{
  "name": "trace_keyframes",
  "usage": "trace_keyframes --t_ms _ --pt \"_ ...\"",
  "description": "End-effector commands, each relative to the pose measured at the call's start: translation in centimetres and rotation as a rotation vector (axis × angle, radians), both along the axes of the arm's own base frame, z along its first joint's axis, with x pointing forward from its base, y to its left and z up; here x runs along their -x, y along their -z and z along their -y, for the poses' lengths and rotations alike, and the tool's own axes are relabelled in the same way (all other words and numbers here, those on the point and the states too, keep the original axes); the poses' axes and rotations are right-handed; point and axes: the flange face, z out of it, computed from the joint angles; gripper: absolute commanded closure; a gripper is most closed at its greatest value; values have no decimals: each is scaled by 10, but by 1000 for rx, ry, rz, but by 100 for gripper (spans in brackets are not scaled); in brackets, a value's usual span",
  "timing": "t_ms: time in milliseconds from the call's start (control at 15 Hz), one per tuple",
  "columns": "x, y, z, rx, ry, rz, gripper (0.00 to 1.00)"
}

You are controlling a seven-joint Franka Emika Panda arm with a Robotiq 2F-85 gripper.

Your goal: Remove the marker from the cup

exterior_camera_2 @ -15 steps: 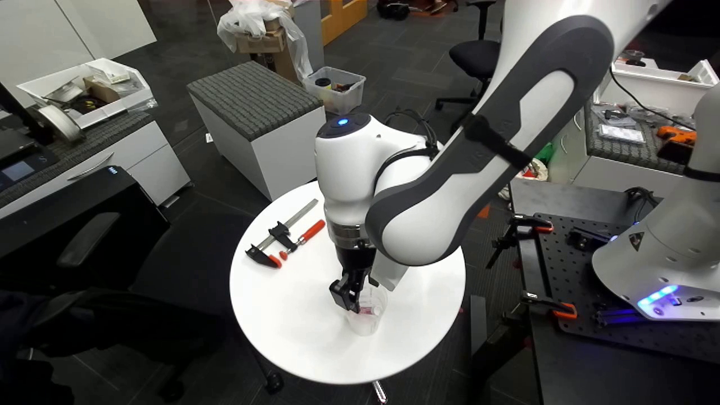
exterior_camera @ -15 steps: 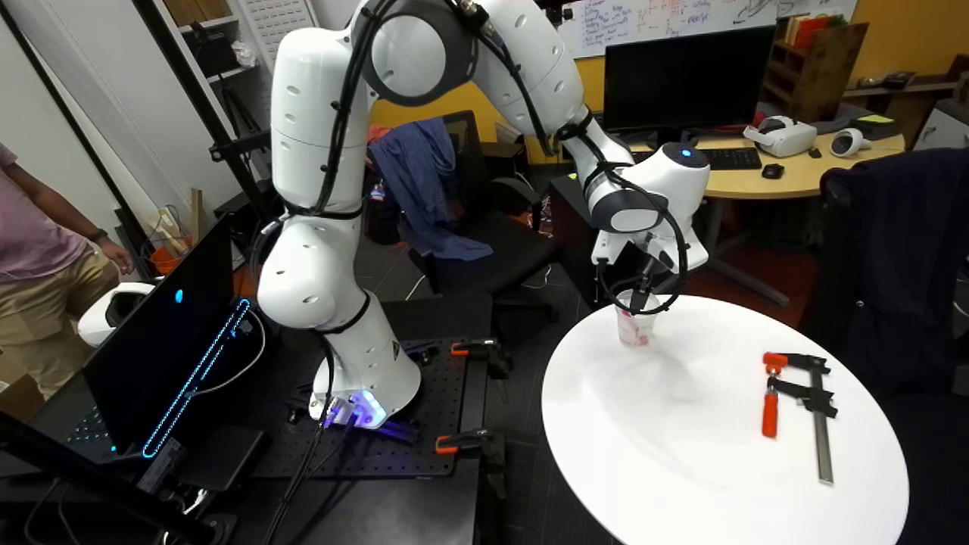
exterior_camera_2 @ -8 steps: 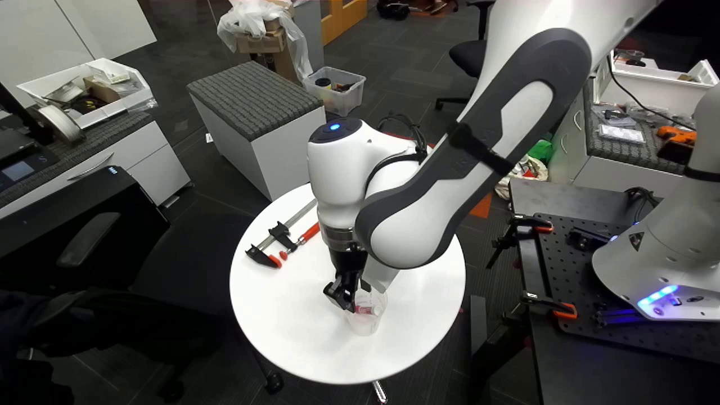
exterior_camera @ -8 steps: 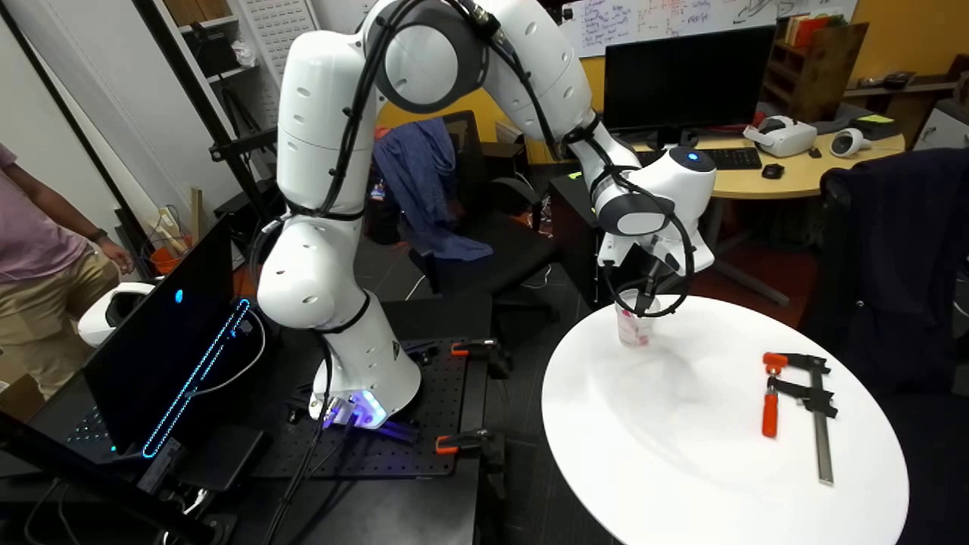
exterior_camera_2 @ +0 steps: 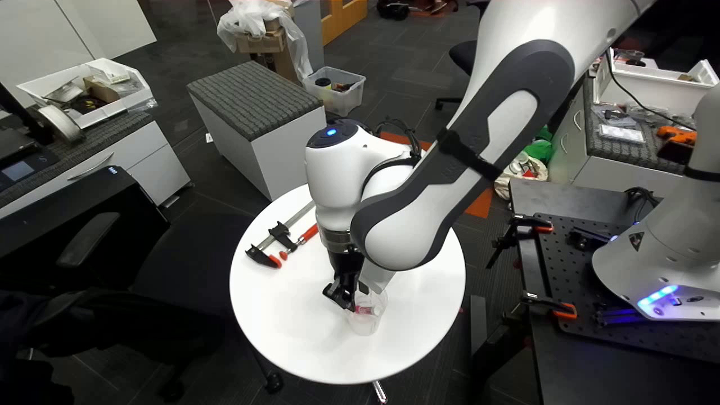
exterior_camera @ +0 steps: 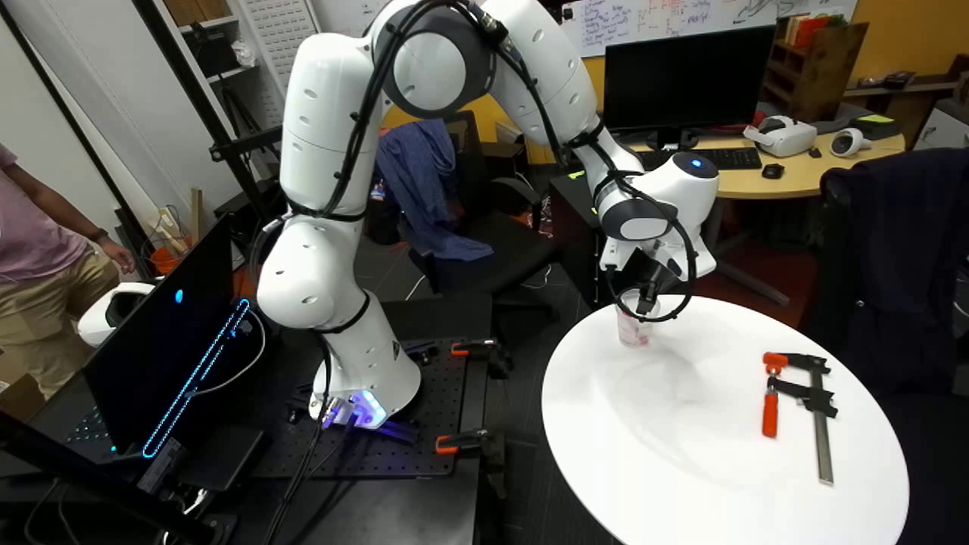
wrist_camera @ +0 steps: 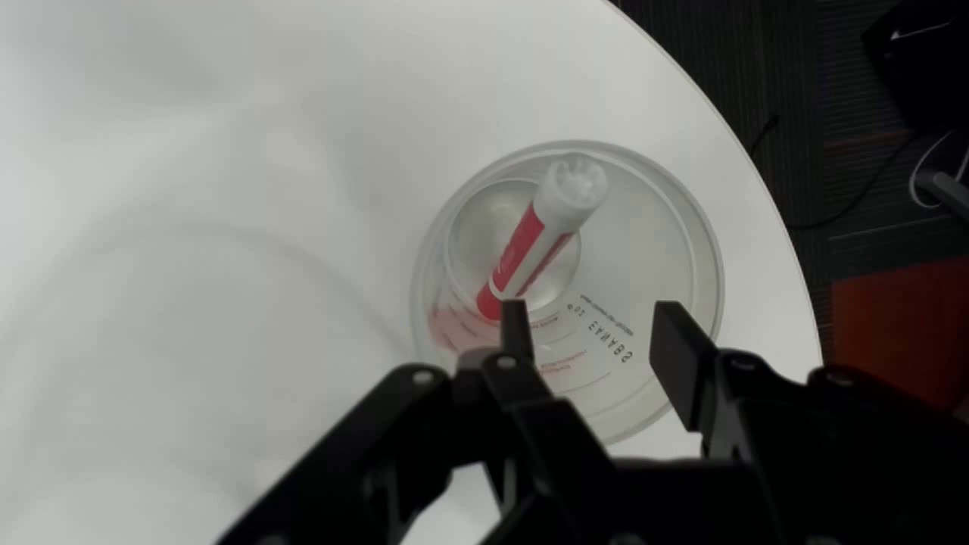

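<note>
The cup [exterior_camera: 633, 331] is small, translucent and upright near the table's edge in both exterior views [exterior_camera_2: 364, 325]. The red-and-white marker [wrist_camera: 534, 241] leans inside the cup [wrist_camera: 647, 227] in the wrist view, its white end up towards the rim and its red end low. The marker also shows through the cup in an exterior view [exterior_camera_2: 367, 310]. My gripper [wrist_camera: 589, 327] is open, its black fingers apart with nothing between them. In the wrist view the fingertips overlap the cup's lower part, and the left tip appears just below the marker's red end. How high the tips are above the rim is unclear.
The round white table [exterior_camera: 681, 439] carries a red-and-black bar clamp [exterior_camera: 795, 409], away from the cup. The cup stands close to the table edge. A black cable loop [exterior_camera: 685, 284] hangs from the wrist near the cup. Chairs and a desk [exterior_camera: 833, 155] stand around.
The arm and gripper have shifted slightly, to the right in an exterior view and to the left and down in the opposite view. The cup, marker and clamp have not visibly moved.
</note>
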Motion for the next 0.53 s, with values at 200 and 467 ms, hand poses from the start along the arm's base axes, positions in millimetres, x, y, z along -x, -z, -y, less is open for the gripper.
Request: trace_keyframes --t_ms 200,467 --pt "-7 10 4 -29 18 -12 55" --pt "-10 16 8 -39 38 -31 56"
